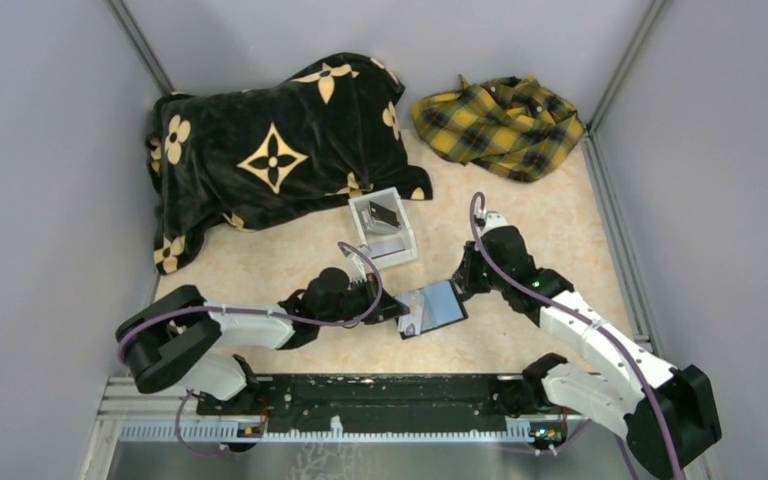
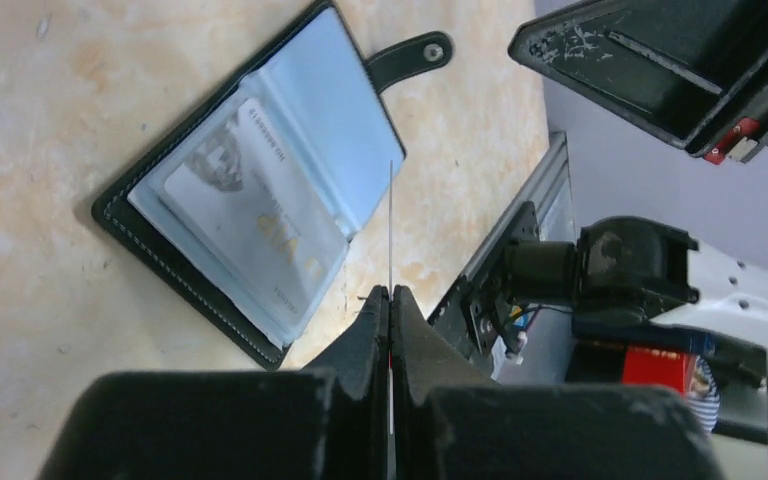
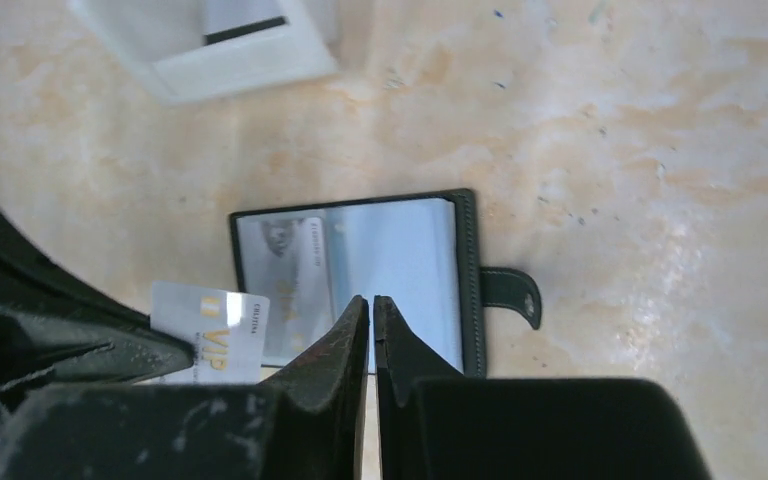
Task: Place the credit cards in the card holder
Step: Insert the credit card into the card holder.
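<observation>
The holder lies open on the table (a card in it). Behind it stands the box, another card inside; blanket back left, cloth back right.

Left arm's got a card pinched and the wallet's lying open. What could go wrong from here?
Nothing grips the card holder, so pushing the card in may just slide it. The left gripper pinches that card near one edge; it could twist. The right gripper hangs close over the holder and could collide.
</observation>
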Controlling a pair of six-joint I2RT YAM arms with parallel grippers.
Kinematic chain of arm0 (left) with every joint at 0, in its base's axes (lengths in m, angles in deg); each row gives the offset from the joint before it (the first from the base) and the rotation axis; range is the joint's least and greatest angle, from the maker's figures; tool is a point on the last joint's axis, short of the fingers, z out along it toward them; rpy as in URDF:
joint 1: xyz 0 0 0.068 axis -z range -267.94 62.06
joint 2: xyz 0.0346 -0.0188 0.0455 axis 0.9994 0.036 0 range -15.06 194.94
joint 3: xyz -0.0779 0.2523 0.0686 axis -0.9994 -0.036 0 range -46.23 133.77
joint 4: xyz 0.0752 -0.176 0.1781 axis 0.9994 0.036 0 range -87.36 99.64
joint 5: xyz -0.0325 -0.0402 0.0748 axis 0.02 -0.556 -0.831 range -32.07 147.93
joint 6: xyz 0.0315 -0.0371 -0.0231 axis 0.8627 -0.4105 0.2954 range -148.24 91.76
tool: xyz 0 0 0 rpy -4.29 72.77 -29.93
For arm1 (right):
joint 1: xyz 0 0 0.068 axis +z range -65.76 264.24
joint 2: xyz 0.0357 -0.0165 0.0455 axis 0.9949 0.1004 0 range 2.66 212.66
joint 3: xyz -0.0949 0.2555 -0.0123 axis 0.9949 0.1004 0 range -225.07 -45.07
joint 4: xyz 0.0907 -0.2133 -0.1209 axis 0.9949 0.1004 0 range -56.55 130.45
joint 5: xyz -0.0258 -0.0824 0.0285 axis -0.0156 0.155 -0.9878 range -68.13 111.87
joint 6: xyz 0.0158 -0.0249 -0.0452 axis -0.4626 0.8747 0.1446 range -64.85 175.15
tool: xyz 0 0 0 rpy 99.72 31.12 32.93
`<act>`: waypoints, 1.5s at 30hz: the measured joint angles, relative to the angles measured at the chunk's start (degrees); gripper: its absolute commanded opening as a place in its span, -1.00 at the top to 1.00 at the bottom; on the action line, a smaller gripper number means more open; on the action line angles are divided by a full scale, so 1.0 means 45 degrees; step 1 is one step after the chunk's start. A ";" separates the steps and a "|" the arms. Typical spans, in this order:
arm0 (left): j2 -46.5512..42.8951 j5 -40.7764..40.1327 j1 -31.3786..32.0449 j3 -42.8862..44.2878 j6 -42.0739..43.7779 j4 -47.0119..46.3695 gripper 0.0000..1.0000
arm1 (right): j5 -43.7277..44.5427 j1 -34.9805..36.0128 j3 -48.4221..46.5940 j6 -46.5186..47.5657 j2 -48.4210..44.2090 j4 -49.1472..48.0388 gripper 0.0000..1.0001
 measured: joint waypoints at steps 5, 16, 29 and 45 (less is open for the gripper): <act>0.1122 -0.2438 0.1112 0.0019 -0.1923 -0.0529 1.00 | 0.1282 0.0000 0.0267 -0.0539 0.0748 0.0379 1.00; 0.2482 -0.4988 0.1758 0.0777 -0.4138 -0.1025 1.00 | 0.1996 -0.0010 0.0593 -0.1161 0.2589 -0.0107 1.00; 0.2535 -0.6630 0.2443 0.1443 -0.5207 0.0806 1.00 | 0.1996 -0.0384 0.0593 -0.1477 0.3735 -0.0602 1.00; 0.3016 -0.7223 0.2676 0.1559 -0.5916 0.1326 1.00 | 0.1875 -0.0505 0.0593 -0.1525 0.4663 -0.1103 1.00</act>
